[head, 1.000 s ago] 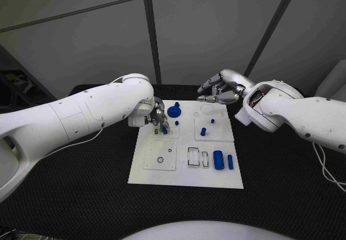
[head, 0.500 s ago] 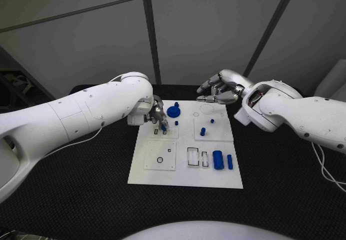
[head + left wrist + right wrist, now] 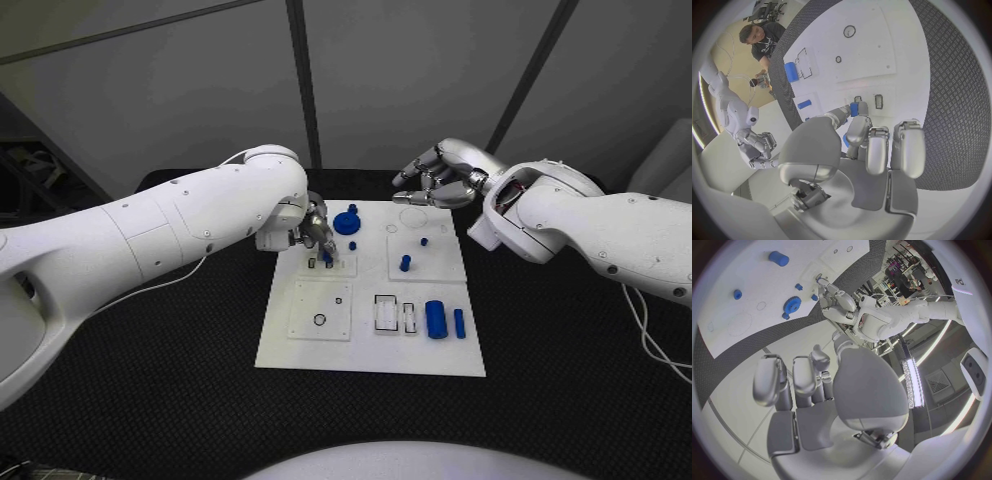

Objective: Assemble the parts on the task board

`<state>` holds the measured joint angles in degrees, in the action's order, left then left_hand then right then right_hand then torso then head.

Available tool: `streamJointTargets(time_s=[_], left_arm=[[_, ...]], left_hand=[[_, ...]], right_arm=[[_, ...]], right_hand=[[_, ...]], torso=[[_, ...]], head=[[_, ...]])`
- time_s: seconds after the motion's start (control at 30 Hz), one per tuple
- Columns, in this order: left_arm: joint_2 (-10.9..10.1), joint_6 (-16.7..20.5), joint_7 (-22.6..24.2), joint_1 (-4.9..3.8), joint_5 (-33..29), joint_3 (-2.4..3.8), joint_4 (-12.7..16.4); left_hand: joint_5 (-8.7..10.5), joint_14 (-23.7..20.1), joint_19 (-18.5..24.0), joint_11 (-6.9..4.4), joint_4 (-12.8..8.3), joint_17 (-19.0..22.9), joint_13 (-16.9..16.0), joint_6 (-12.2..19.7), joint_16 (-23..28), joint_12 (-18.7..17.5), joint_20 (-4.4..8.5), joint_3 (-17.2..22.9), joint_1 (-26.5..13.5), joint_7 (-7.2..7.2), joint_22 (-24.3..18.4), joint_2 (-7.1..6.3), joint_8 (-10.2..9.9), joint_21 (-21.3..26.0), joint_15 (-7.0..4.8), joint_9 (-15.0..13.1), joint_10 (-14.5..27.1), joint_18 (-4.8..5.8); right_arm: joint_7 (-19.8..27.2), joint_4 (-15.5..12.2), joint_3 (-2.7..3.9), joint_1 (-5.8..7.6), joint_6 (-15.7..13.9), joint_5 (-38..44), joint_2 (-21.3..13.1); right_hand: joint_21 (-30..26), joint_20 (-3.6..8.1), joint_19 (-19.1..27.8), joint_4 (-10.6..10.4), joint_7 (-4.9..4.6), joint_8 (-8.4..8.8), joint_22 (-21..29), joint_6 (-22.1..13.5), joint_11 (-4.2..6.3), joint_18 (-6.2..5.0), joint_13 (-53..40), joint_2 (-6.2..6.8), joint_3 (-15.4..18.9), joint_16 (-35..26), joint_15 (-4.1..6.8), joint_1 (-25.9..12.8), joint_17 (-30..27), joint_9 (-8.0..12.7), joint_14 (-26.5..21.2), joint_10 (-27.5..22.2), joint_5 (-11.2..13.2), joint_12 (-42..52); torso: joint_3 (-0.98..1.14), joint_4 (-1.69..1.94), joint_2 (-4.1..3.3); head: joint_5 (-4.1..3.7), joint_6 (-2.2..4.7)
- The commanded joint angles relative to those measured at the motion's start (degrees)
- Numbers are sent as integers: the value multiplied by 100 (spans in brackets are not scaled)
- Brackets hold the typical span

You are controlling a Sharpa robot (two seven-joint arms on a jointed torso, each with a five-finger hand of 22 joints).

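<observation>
On the task board [image 3: 368, 345], the left hand [image 3: 309, 232] pinches a small blue part [image 3: 854, 109]; the right hand [image 3: 444, 182], at the board's 1 o'clock, has empty curled fingers [image 3: 792, 377].

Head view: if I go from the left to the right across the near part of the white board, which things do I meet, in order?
Black ring → rectangular slot outline → thick blue cylinder → thin blue cylinder, all on the task board.

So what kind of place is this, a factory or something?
More likely a robotics lab or test room: a white task board with small blue parts lies on a black table, grey partition panels stand behind.
</observation>
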<state>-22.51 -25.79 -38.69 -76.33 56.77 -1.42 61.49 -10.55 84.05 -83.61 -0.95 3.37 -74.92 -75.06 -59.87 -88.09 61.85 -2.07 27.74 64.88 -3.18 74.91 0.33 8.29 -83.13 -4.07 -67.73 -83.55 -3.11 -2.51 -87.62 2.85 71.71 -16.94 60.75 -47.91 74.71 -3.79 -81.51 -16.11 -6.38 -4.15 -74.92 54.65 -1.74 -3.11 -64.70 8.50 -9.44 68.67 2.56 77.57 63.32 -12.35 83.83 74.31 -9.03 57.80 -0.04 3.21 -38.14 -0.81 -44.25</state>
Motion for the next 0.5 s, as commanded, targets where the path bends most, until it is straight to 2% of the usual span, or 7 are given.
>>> streamJointTargets(time_s=[0.03,0.5], left_arm=[[17,-136,47,2,41,3,-15],[47,-244,46,37,41,0,-51]], left_hand=[[-24,542,1,-32,-736,-1325,-490,2,-1,6,12,696,170,28,587,247,22,-4,-47,-6,-14,45],[-28,542,4,-32,-739,-1328,-490,2,-4,4,13,698,166,29,582,247,24,0,-48,-9,-13,44]], right_arm=[[48,-1,4,12,31,16,10],[45,8,4,12,37,18,24]], right_hand=[[-33,4,-33,-34,-12,34,-61,46,3,-79,5,-6,1,-21,3,-50,6,-9,38,9,-25,29],[-35,5,-34,-35,-12,33,-60,47,3,-80,3,-5,2,-21,3,-54,9,-10,39,11,-25,34]], torso=[[0,3,0],[3,4,-1]], head=[[-17,6],[13,-22]])
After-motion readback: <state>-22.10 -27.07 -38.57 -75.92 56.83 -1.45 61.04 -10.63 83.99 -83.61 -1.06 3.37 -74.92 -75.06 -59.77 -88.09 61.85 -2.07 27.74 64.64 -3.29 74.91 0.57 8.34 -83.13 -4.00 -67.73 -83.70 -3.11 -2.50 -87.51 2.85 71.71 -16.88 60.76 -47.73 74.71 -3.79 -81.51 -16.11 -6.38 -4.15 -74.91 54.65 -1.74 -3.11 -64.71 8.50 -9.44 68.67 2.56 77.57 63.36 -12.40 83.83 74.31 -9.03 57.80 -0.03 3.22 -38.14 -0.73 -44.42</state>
